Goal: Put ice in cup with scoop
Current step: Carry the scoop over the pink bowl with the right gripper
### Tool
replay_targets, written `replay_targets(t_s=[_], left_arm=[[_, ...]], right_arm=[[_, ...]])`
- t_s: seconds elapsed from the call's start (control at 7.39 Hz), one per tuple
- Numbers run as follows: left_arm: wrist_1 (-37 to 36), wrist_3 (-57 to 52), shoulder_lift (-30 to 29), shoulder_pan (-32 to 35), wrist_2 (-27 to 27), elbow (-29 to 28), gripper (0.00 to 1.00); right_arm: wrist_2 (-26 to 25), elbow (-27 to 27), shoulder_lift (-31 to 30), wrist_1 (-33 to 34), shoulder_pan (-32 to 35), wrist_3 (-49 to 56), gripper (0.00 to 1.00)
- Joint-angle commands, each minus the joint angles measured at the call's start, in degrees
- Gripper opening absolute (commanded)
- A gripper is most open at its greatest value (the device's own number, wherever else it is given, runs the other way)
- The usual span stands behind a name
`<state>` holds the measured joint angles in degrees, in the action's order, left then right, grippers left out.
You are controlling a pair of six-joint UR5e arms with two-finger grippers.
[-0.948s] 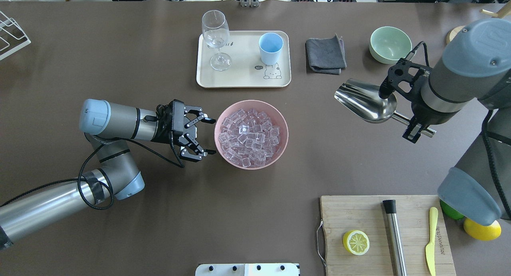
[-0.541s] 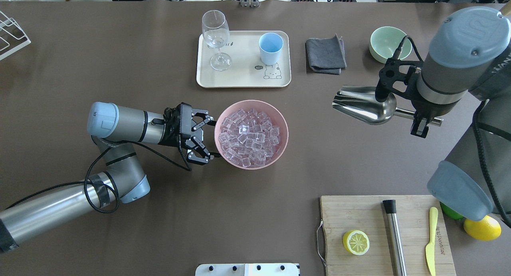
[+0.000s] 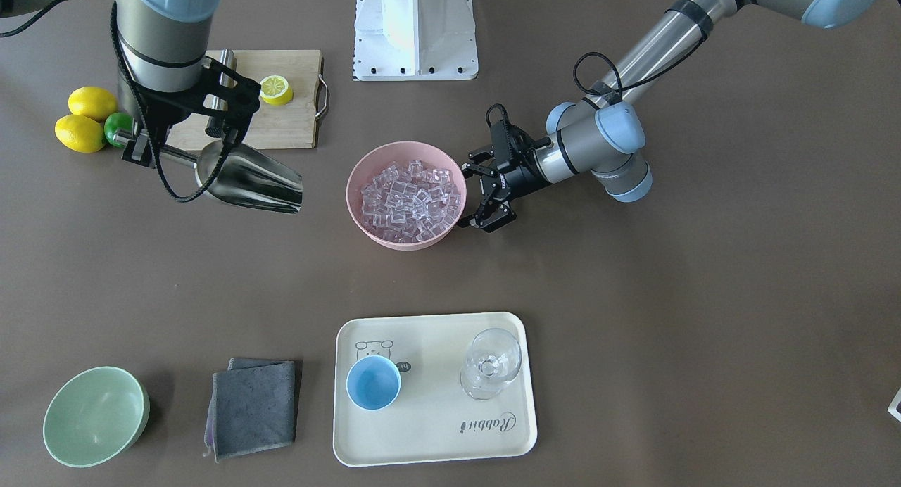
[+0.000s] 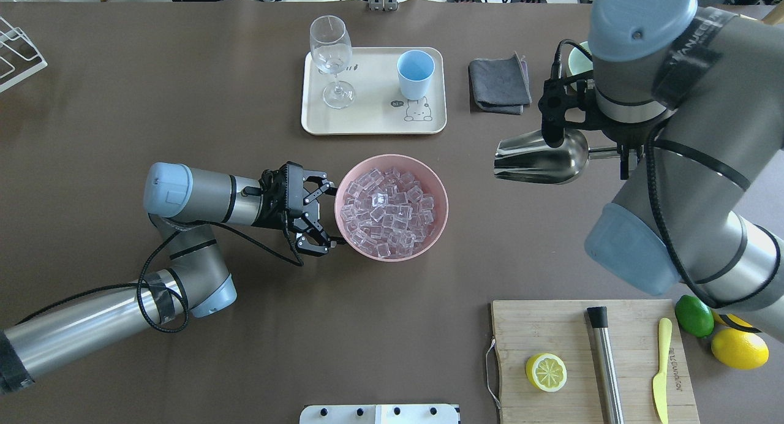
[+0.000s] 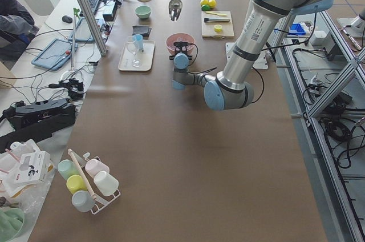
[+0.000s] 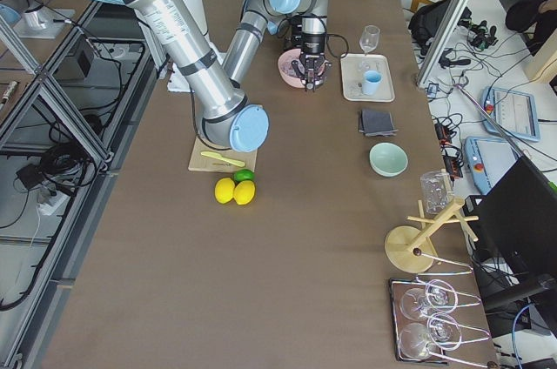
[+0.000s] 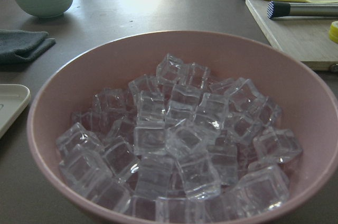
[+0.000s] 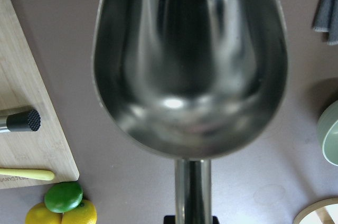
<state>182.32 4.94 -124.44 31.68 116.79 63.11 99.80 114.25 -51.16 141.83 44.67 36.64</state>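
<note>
The ice (image 4: 386, 212) fills a pink bowl (image 4: 392, 157) at mid-table; it also shows in the left wrist view (image 7: 179, 145). My left gripper (image 4: 329, 214) is open and empty, its fingertips at the bowl's left rim, one on each side of the curve. My right gripper (image 4: 621, 154) is shut on the handle of the scoop (image 4: 539, 157), held in the air to the right of the bowl, mouth toward the bowl. The scoop's trough (image 8: 190, 65) is empty. The light-blue cup (image 4: 415, 68) stands upright on a cream tray (image 4: 373, 121) behind the bowl.
A clear stemmed glass (image 4: 331, 50) stands on the tray's left part. A grey cloth (image 4: 499, 84) and a pale green bowl (image 3: 95, 416) lie right of the tray. A cutting board (image 4: 551, 326) at front right holds a lemon half, a steel rod and a yellow knife.
My right arm has carried the scoop left and a little farther away. My left gripper has moved right against the pink bowl, which shifted slightly right.
</note>
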Motion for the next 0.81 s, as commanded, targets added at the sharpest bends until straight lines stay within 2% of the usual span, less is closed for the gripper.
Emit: replay_targets(t_s=[0.0,0.27,0.68], left_arm=[[-0.12,1.81,-0.01,0.05,-0.07,0.00,0.99],[-0.12,4.02,-0.19,0.05,-0.07,0.00,0.99],[-0.12,4.02,-0.28,-0.21,-0.07,0.09,0.99]], right_arm=[[-1.53,-8.58,7.37,0.99,-2.57,1.42,0.00],[-2.93,-9.66,10.63,5.19,-4.41,1.33,0.00],[-3.21,-13.77,12.57,7.75,-7.48,1.24,0.00]])
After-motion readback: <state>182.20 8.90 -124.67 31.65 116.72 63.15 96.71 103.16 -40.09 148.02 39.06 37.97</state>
